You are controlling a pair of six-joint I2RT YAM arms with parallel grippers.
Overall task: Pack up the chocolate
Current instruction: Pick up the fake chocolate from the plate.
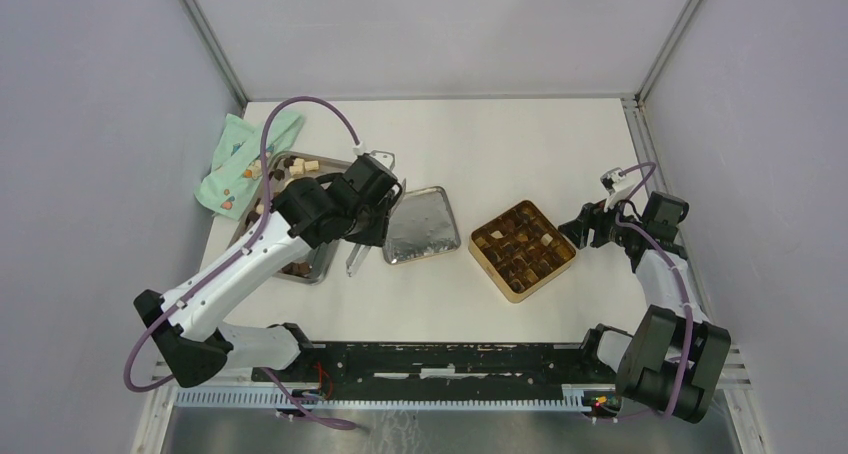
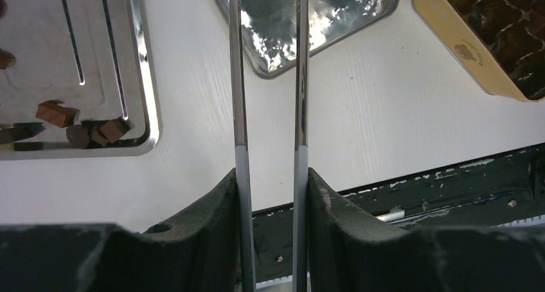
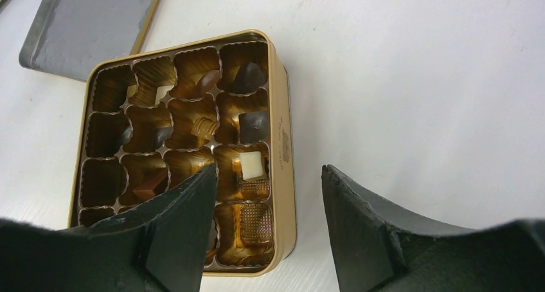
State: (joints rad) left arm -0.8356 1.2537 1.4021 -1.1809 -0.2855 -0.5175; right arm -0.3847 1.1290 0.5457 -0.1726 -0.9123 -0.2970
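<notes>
Left pincer (image 2: 270, 176) grips tweezers (image 2: 239, 80); chocolate (image 2: 56, 113) lies to its left in steel tray (image 2: 151, 99); right pincer (image 3: 268, 173) hovers wide beside gold tin (image 3: 283, 144).

The chocolate (image 2: 56, 113) is small chunks in dark brown, mid-brown and cream-white. A part of it lies loose on the tray (image 2: 146, 80): some brown chunks are gathered close together at one corner, and the top view shows cream and brown ones at the far end. The other part sits in the tin (image 3: 284, 150), one chunk in a compartment: two dark ones and a white one along the right column, some brown and dark ones more to the left
</notes>
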